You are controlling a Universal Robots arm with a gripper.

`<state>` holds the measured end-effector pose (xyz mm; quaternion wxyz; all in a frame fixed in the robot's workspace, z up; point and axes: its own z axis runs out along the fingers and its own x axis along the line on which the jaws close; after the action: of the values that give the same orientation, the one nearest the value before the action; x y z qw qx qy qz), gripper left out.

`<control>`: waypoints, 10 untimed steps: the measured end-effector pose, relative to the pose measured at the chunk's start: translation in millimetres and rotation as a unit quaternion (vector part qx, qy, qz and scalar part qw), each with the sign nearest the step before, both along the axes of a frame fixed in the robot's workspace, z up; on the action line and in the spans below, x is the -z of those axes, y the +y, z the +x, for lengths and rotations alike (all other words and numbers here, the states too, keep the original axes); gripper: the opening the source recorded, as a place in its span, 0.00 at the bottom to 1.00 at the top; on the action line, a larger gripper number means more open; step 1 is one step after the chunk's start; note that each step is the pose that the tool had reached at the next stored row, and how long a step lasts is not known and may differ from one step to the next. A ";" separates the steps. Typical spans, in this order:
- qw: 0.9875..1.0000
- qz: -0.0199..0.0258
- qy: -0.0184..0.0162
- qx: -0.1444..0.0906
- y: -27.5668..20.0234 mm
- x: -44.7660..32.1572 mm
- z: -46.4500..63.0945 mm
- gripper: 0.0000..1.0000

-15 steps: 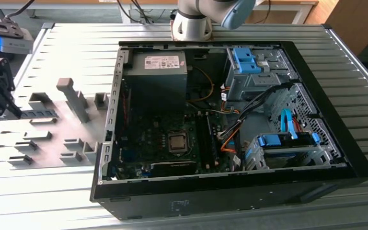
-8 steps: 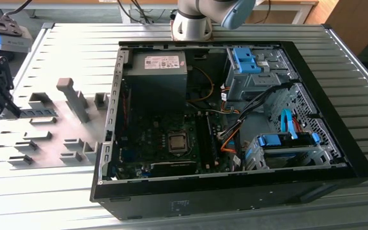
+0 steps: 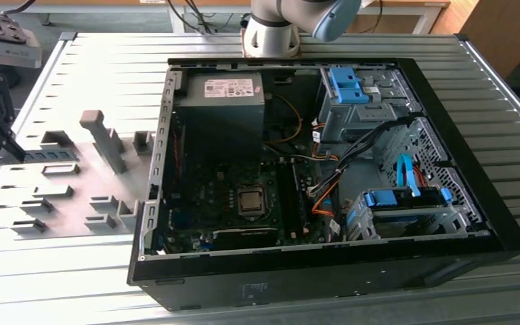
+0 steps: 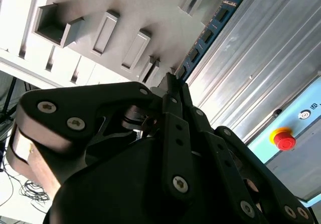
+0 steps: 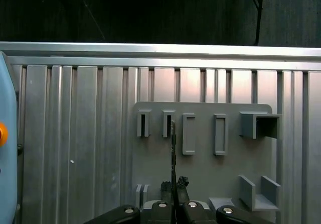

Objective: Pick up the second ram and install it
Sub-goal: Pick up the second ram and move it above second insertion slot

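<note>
Claw clamped on second ram, ram edge-up above grey fixture plate.

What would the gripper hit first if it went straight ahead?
Probably the grey holder plate, below the gripper; depth is hard to judge.

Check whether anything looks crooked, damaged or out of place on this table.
Nothing stands out. The memory stick is held on edge above the grey holder plate, in line with its slots, with the gripper shut on it. The open computer case sits flat on the table, with nothing spilled around it.
</note>
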<state>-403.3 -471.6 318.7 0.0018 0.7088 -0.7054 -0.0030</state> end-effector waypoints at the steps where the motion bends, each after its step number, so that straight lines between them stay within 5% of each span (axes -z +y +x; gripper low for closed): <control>1: 1.000 0.000 0.000 0.000 0.0 -1.6 0.0 0.14; 10: 1.000 0.000 0.000 0.000 0.0 -12.9 0.0 0.14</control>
<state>-403.3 -471.6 331.7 0.0018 0.7088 -0.7054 -0.0030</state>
